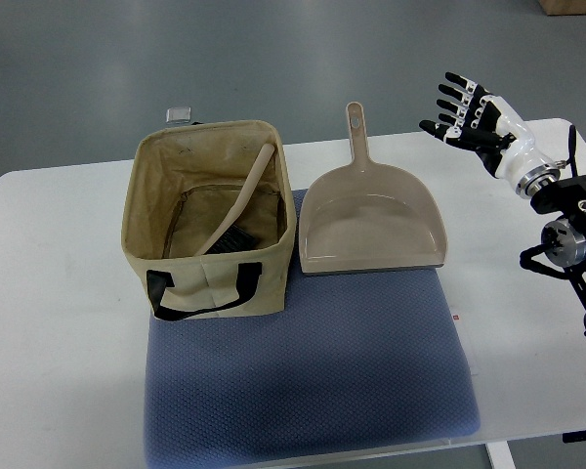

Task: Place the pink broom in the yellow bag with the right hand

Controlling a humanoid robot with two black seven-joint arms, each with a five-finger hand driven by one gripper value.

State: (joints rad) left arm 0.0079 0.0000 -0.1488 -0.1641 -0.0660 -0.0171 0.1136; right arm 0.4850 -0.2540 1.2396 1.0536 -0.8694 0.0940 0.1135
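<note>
the right hand (461,109) hangs above the far right part of the table (49,283), its fingers (453,98) spread wide and holding nothing. the left arm is not in view.

well off to the left of those fingertips, past the dustpan (371,220), stands the bag (207,217) — beige more than yellow in this light, open at the top, black strap handles hanging down its near face. the broom (246,200) is already inside it: the pale handle leans up against the bag's far right rim and the dark bristles rest on the bottom. it looks tan rather than pink here. bag and dustpan both sit on the far edge of a blue mat (313,371), the dustpan just beside the bag's right wall, nearer the fingers than anything else.

judging by how things lie, the placing looks done, so the risks are mostly about the hand's way out. the handle's tip stands at about rim height, so if the fingers swept back leftward at a low height they could catch it and lever the broom out — or tip the soft-sided bag, which probably has little stiffness to resist a nudge. the dustpan's upright handle lies between fingers and bag, and a low pass could knock it into the bag wall. the safer course seems to be keeping the open fingers high and away to the right.
</note>
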